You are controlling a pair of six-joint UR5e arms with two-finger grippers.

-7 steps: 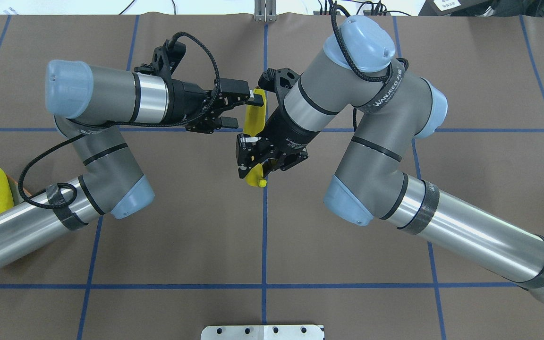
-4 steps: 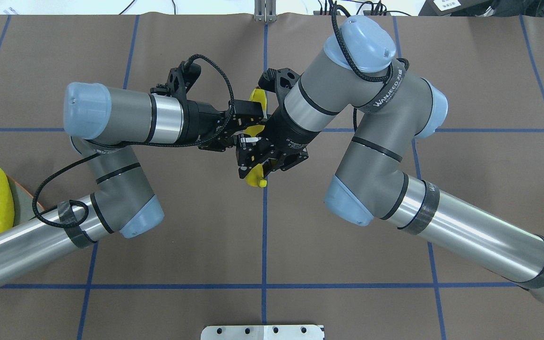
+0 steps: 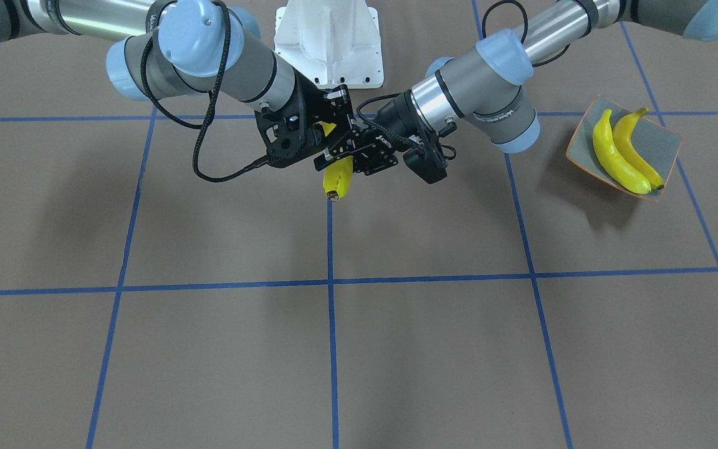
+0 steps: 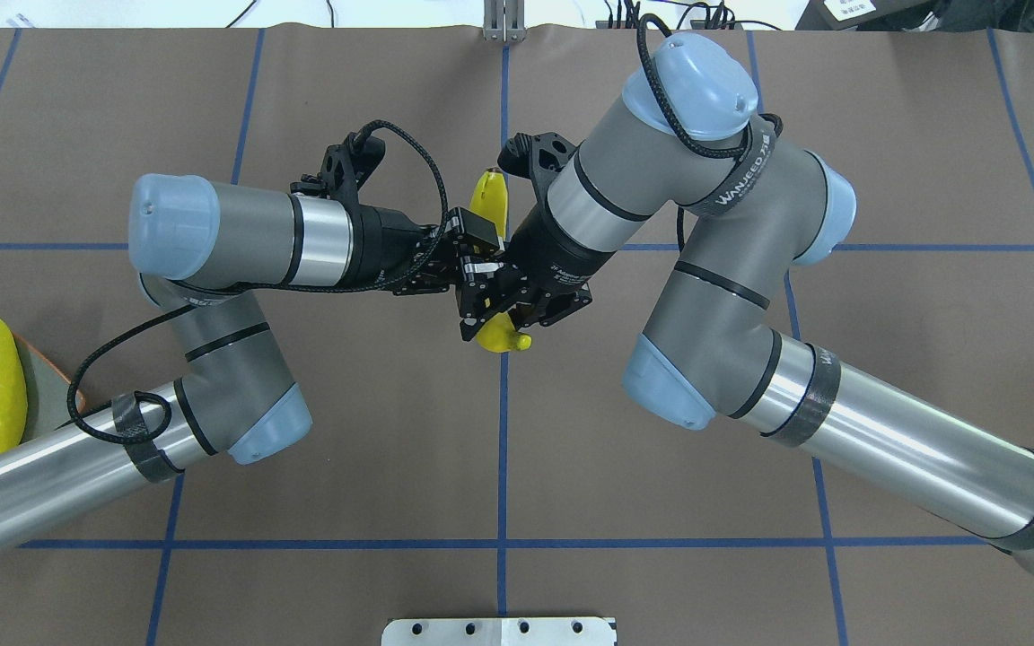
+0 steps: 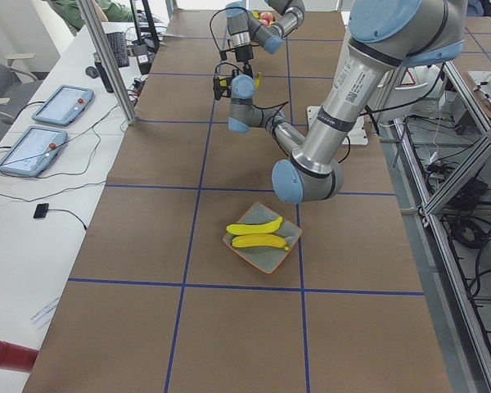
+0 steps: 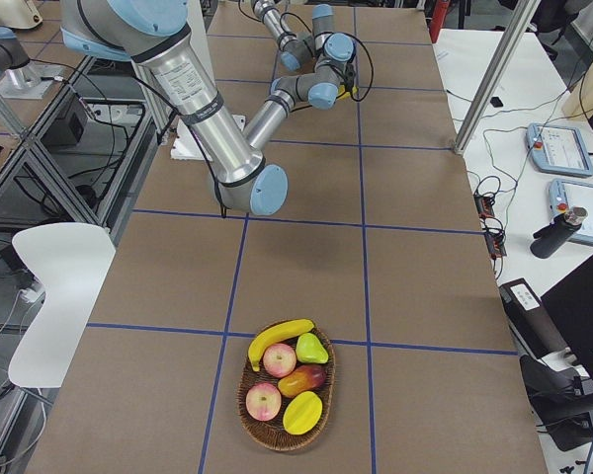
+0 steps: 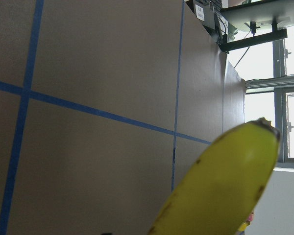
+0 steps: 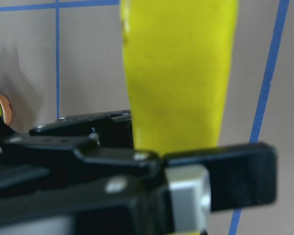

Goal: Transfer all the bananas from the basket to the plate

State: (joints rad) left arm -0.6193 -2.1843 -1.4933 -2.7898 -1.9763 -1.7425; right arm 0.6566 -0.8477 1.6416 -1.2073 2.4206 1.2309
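Note:
One yellow banana (image 4: 490, 193) hangs in mid-air over the table's middle, its other end (image 4: 503, 339) showing below the grippers. My right gripper (image 4: 495, 314) is shut on it near the end closer to me. My left gripper (image 4: 479, 251) comes in from the left and is closing its fingers on the banana's middle. The banana shows large in the left wrist view (image 7: 220, 186) and the right wrist view (image 8: 179, 73). Two more bananas (image 3: 614, 159) lie side by side on the grey, orange-rimmed plate (image 3: 664, 140) at the table's left end. Another banana (image 6: 282, 339) lies in the basket (image 6: 245, 395).
The wicker basket at the table's right end also holds apples (image 6: 264, 400) and other fruit. The plate is partly under my left forearm in the overhead view (image 4: 41, 386). A white mount (image 3: 328, 37) stands at the robot's base.
My left gripper moved right to the banana, open one second ago, and its fingers are closing around it. The right gripper and banana shifted slightly.

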